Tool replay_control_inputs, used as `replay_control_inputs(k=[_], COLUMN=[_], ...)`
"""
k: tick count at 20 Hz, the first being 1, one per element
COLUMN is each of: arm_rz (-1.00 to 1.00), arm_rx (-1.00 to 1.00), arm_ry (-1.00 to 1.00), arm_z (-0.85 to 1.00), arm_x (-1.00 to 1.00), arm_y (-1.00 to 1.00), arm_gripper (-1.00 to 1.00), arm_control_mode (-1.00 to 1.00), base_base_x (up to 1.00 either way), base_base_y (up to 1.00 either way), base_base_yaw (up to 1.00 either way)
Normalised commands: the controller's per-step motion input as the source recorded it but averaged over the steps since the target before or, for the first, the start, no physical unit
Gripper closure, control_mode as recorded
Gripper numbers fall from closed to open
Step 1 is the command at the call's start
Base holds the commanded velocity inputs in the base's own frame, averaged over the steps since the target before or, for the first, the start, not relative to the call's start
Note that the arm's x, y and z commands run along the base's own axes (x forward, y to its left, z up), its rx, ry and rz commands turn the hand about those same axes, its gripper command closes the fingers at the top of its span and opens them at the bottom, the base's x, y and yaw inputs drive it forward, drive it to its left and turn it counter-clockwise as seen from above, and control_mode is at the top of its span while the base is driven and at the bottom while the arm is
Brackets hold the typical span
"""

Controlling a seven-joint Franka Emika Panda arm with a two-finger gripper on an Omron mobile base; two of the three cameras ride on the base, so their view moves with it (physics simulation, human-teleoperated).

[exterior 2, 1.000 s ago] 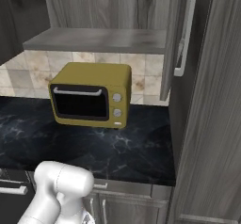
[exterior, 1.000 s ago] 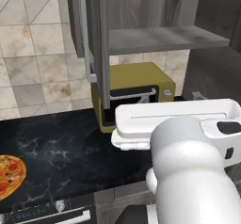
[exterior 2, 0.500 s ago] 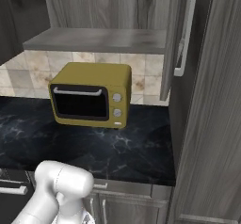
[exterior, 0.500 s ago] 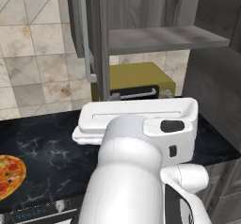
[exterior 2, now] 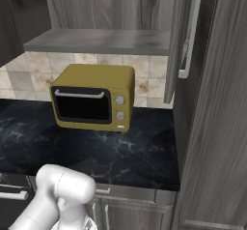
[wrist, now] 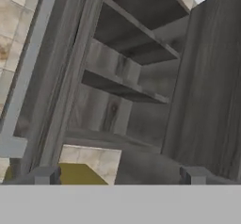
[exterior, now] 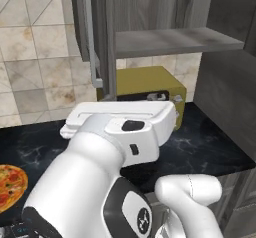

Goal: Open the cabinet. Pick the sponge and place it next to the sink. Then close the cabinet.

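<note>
- Our gripper point(wrist: 117, 175) has its 2 fingers spread wide with nothing between them, aimed up into the open cabinet point(wrist: 141, 77).
- The cabinet hangs above the yellow microwave point(exterior 2: 94, 98) on the dark counter point(exterior 2: 120, 151); both doors stand swung out, and the shelf point(exterior: 175, 41) looks bare from here.
- We cannot spot the sponge on any shelf we see, so reaching in blind risks knocking it away or closing on air.
- The left door's silver handle point(exterior: 92, 42) sits close to our arm point(exterior: 120, 127); a wide swing could clip the door or slam it shut early.
</note>
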Motion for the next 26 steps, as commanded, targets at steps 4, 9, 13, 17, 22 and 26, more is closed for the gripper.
replay_control_inputs(k=[4, 9, 13, 17, 22, 26], arm_rz=[-0.24, -0.24, -0.09, 0.00, 0.01, 0.05], arm_rx=[-0.03, 0.00, 0.00, 0.00, 0.00, 0.00], arm_ry=[-0.03, -0.03, 0.00, -0.03, -0.07, -0.04], arm_z=[-0.01, 0.00, 0.00, -0.12, -0.23, -0.26], arm_x=[0.13, 0.21, 0.00, 0.00, 0.19, 0.47], arm_y=[0.29, 0.30, 0.17, 0.16, 0.04, 0.00], arm_gripper=[-1.00, -1.00, -1.00, -1.00, -1.00, -1.00], arm_control_mode=[-1.00, -1.00, -1.00, -1.00, -1.00, -1.00], base_base_x=[0.00, 0.00, 0.00, 0.00, 0.00, 0.00], base_base_y=[0.00, 0.00, 0.00, 0.00, 0.00, 0.00], base_base_yaw=[0.00, 0.00, 0.00, 0.00, 0.00, 0.00])
